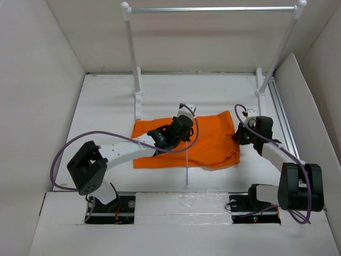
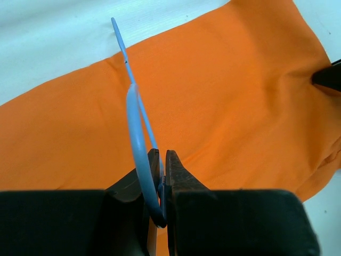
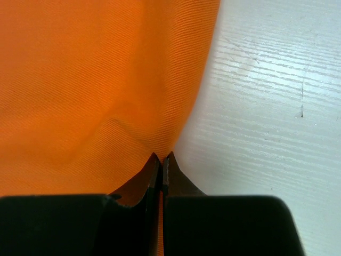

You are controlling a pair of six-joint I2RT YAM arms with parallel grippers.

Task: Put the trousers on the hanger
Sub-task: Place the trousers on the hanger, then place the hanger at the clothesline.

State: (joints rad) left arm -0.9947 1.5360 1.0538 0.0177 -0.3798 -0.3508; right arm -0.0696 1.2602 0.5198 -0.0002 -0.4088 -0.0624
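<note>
pinching the hanger (image 2: 136,122) by its wire, the left gripper (image 2: 161,159) holds it over the trousers (image 1: 213,145) lying flat on the table (image 1: 106,101); the right gripper (image 3: 161,159) clamps their edge; the thin wire could twist or slip, and the cloth could pull free

The orange trousers (image 1: 213,141) lie spread flat on the white surface (image 1: 106,106); the thin blue hanger (image 2: 136,133) (wire, seen edge-on) is over them.

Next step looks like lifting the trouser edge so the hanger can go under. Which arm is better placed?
Right. The right fingers are shut on the edge of the trousers, ready to lift it. The left fingers are occupied, clamped on the hanger over the cloth.
</note>
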